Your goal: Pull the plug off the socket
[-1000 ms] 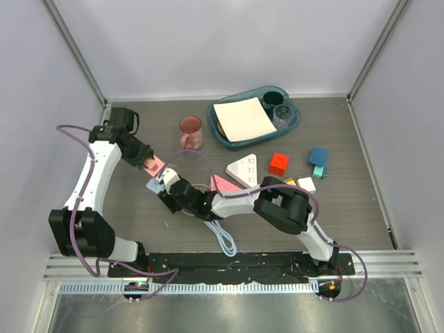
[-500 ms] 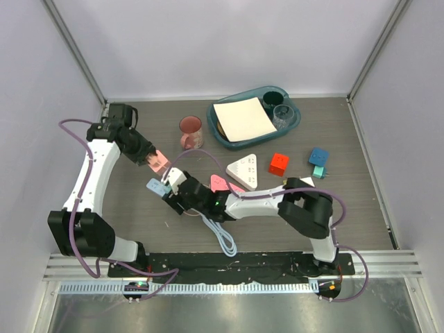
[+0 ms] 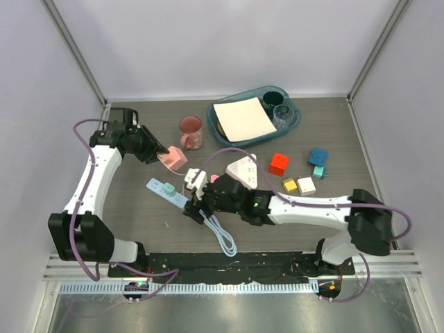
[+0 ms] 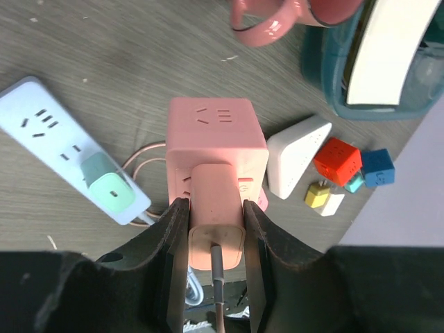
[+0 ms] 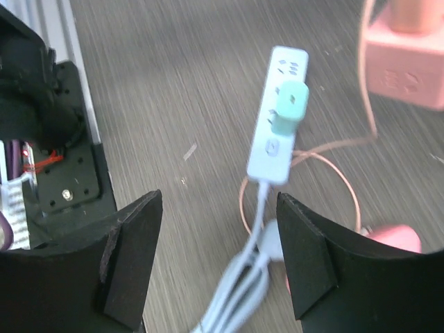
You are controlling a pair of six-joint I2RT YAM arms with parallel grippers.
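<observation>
The plug [image 3: 176, 158], a small pink cube with a thin pink cord, hangs above the table in my left gripper [image 3: 165, 154]. In the left wrist view the fingers [image 4: 173, 236] press both sides of its pink stem [image 4: 216, 229], with the cube [image 4: 217, 135] beyond them. The socket [image 3: 166, 192], a slim pale-blue strip, lies flat on the table apart from the plug, with a mint-green adapter [image 4: 109, 191] still in it. My right gripper [image 3: 196, 207] stands open above the strip's coiled cord [image 5: 250, 291], holding nothing, with the socket [image 5: 279, 118] ahead of it.
A pink mug [image 3: 190, 132] and a teal tray [image 3: 220, 139] with paper, a bowl and a glass stand at the back. A white triangular board [image 3: 244, 168], red cube [image 3: 279, 164], blue block [image 3: 318, 157] and small yellow [image 3: 289, 185] and white [image 3: 306, 185] blocks lie to the right.
The left gripper has carried the plug up and to the right, away from the strip. The right gripper has opened, let go of the strip and drawn back to the right.
</observation>
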